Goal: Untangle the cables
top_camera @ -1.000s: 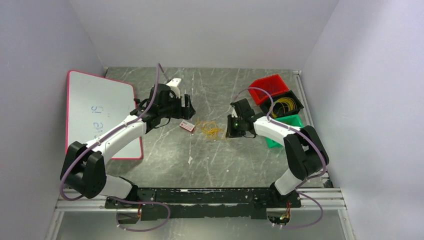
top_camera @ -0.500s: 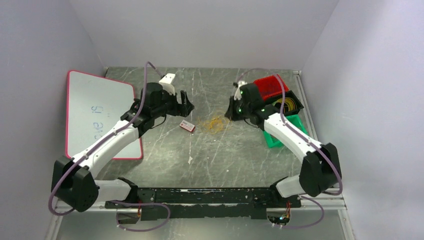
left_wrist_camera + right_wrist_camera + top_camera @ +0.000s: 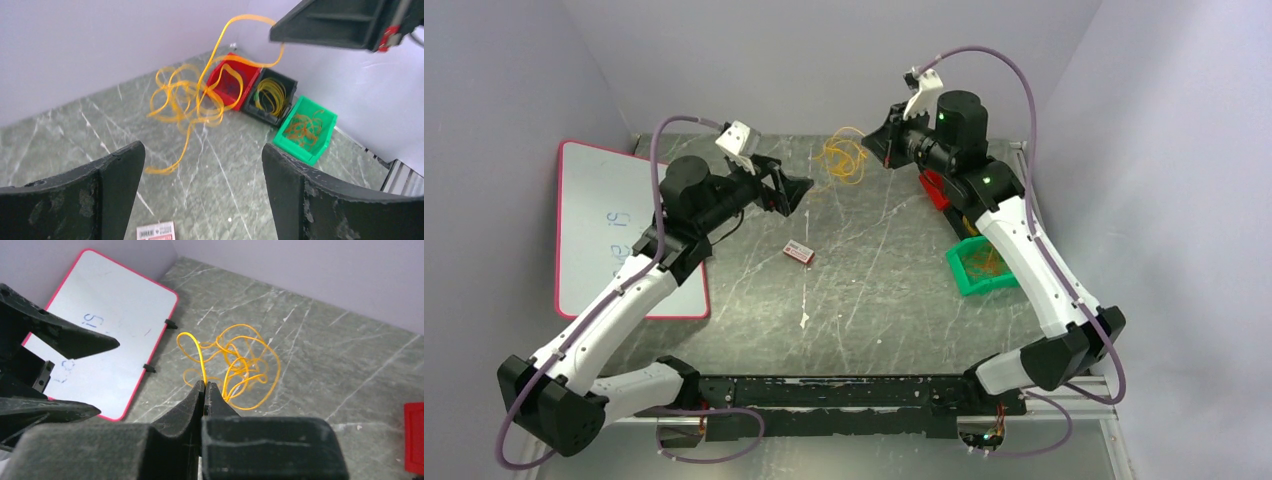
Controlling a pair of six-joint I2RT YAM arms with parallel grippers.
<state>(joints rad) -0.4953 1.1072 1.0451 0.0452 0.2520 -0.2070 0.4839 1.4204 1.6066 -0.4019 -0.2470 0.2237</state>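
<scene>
The cables are one loose tangle of thin orange-yellow wire loops, hanging in the air above the back of the table. My right gripper is shut on one strand at the tangle's top; in the right wrist view the strand leaves the closed tips of the gripper and the cables dangle beyond. My left gripper is open and holds nothing, to the left of the tangle and lower. In the left wrist view the cables hang ahead of the wide-apart jaws of the gripper.
A red bin, a black bin with yellow wires and a green bin with orange wires stand at the right. A small labelled card lies mid-table. A pink-edged whiteboard lies at the left.
My right gripper shut on a strand and rose toward the back wall, lifting the tangle off the table. My left gripper also rose, moved back a little and opened wider.
</scene>
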